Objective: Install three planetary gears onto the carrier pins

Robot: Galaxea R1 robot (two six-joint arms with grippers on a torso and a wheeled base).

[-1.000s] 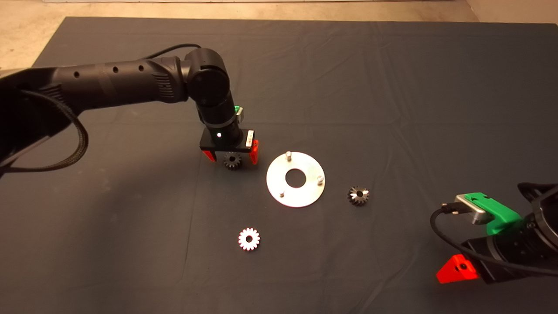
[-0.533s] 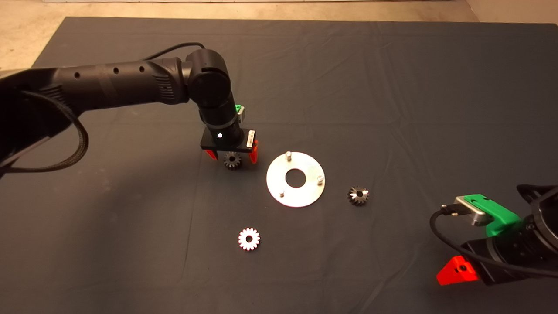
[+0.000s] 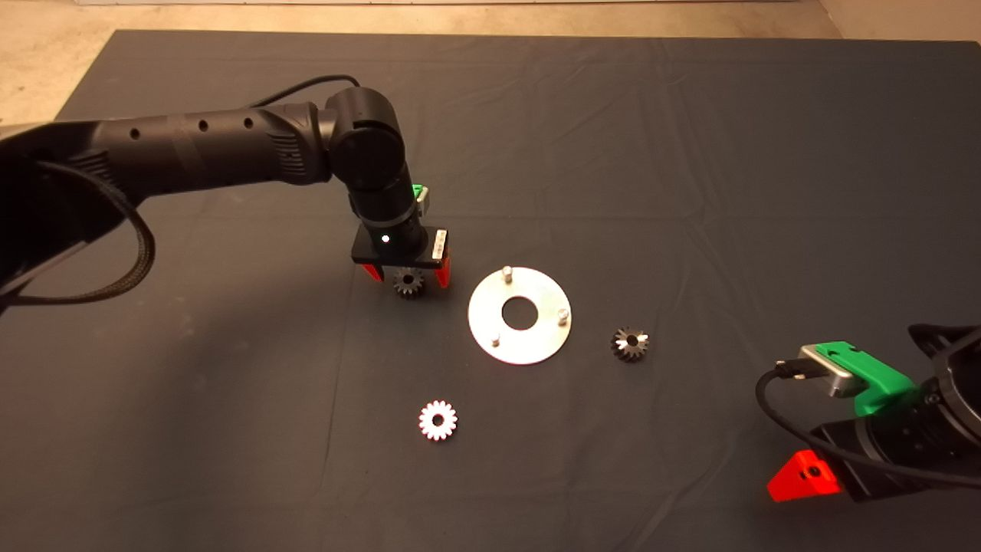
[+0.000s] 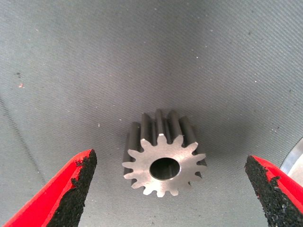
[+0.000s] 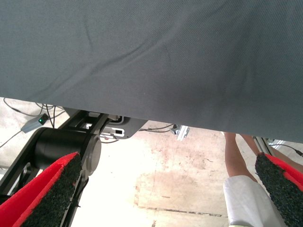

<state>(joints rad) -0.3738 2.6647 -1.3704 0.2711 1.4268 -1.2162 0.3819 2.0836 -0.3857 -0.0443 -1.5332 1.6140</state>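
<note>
A dark mat (image 3: 690,153) covers the tabletop, with pale floor beyond its far edge. Your left gripper (image 3: 407,277) stands low over the first gear (image 4: 163,161), which lies just beside the shiny disc (image 3: 536,345) and its three bare pins (image 3: 506,272). Centre the gear between the pads and close evenly on opposite teeth, so it lifts level with its hole upright. The jaws stand wide apart, straddling the gear and touching nothing. Two more gears (image 3: 438,420) (image 3: 630,343) lie apart on the mat. Your right gripper (image 3: 805,475) waits at the lower right, jaws spread and empty.
</note>
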